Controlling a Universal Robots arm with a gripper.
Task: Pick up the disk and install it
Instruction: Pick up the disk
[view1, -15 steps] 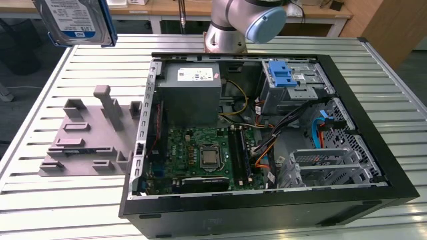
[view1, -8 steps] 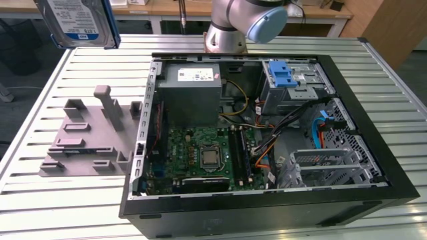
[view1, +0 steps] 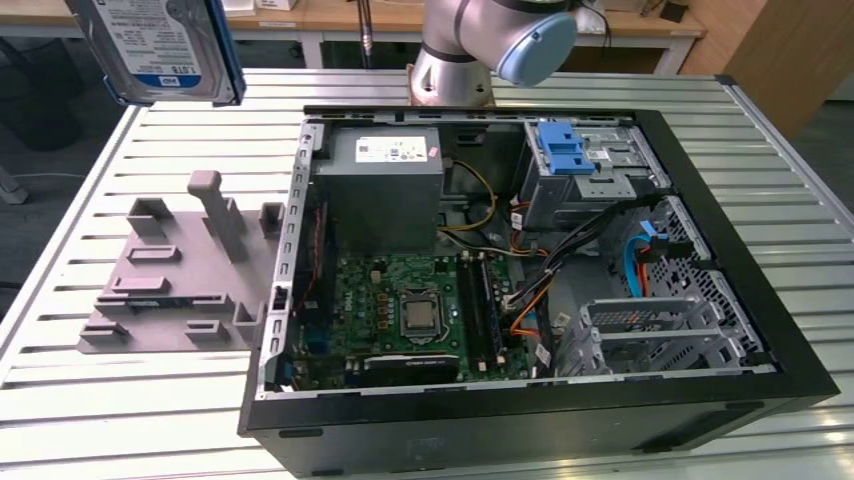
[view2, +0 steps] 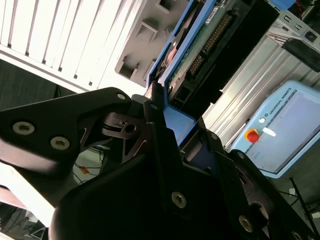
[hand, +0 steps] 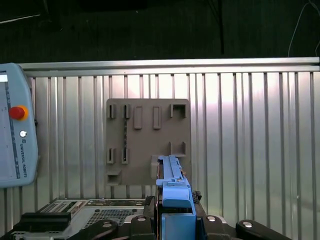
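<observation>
**Desk** (view1: 107, 400): slatted metal; it lies below the hand and carries all the work.

**Case** (view1: 534, 420): lies on its side with the panel off, so its inside is open from above, which I judge is to allow access. It stands off to one side of the hand, well apart from it. The drive cage with its blue latch (view1: 567, 150) is at the case's far end and holds no disk.

**Arm** (view1: 461, 40): its base stands behind the case.

**Fixture** (hand: 147, 140): a grey slotted block on the desk, directly beneath the hand. Its slots are probably there to stand parts on edge for pick-up. None of them holds a drive.

**Disk** (view1: 154, 45): in the air, high above the fixture and touching neither it nor the desk. In the exterior view its label faces the camera. It is picked up but not installed.

**Hand** (hand: 173, 200): closed onto the disk, with a black finger on each side of the blue carrier in both wrist views. The disk runs edge-on out from the fingers. Gripping one end leaves the rest of the disk clear, which I judge suits sliding it into a bay.
</observation>
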